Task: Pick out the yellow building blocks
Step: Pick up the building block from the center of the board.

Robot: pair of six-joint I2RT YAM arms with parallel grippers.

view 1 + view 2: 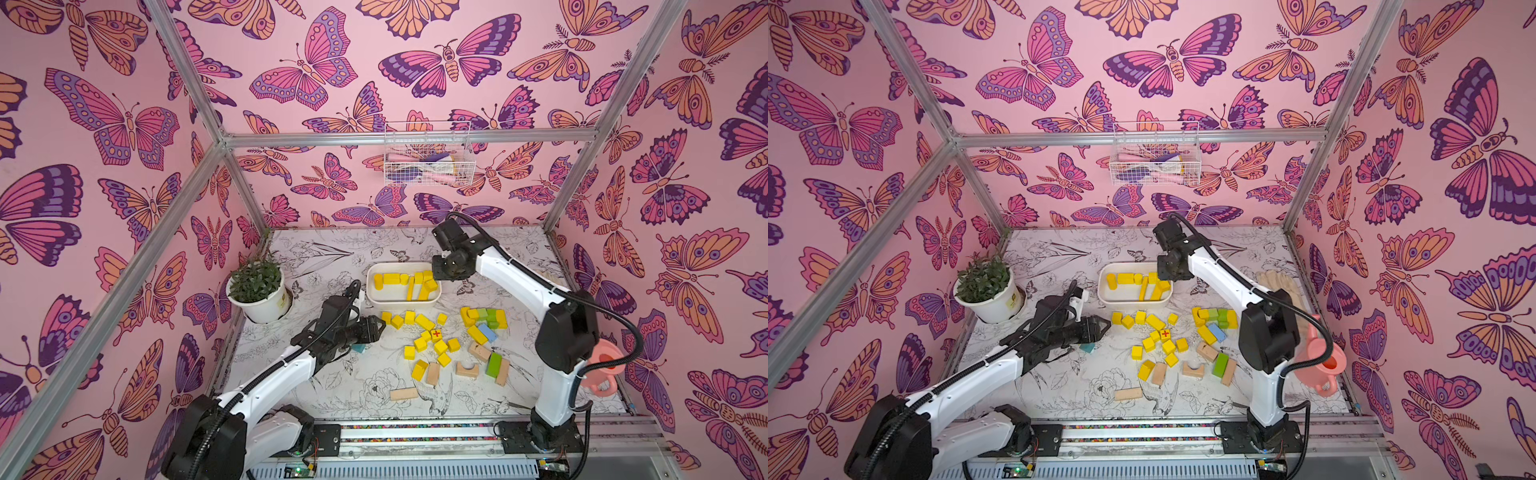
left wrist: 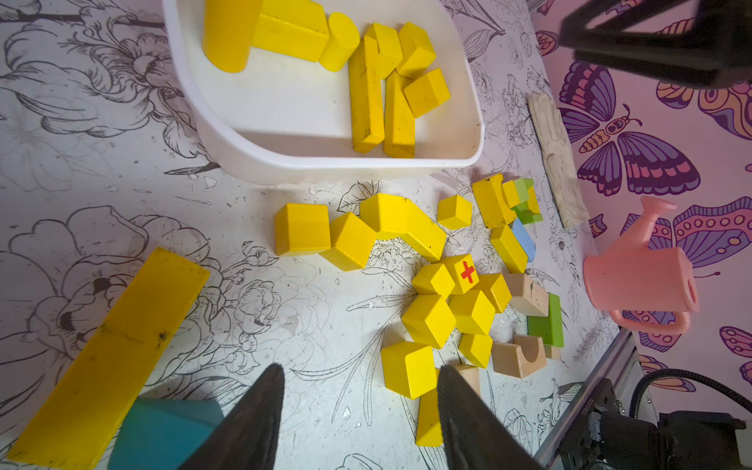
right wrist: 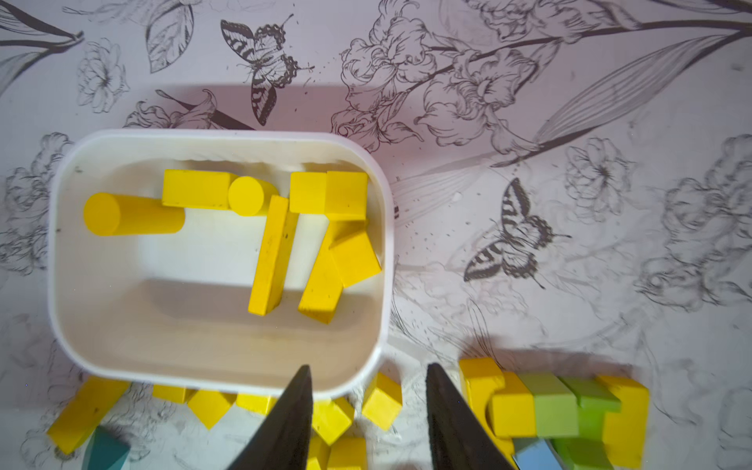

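Several yellow building blocks point(image 1: 390, 278) lie in a white tray point(image 1: 371, 296), also seen in the right wrist view point(image 3: 195, 195). More yellow blocks point(image 1: 424, 321) are scattered in front of the tray, among them a cube with a red cross point(image 1: 436, 333) point(image 2: 464, 273). My left gripper point(image 1: 380, 326) point(image 2: 360, 368) hovers open and holds nothing, just left of the loose blocks. A long yellow bar point(image 2: 114, 354) lies under that arm. My right gripper point(image 1: 451, 272) point(image 3: 368, 368) hangs open with nothing in it over the tray's right end.
Tan blocks point(image 1: 403, 393), green blocks point(image 1: 493, 365) and a blue one point(image 1: 487, 332) mix with the yellow ones. A teal block point(image 1: 359, 348) sits under the left gripper. A potted plant point(image 1: 259, 286) stands at the left, a pink watering can point(image 1: 604, 365) at the right edge.
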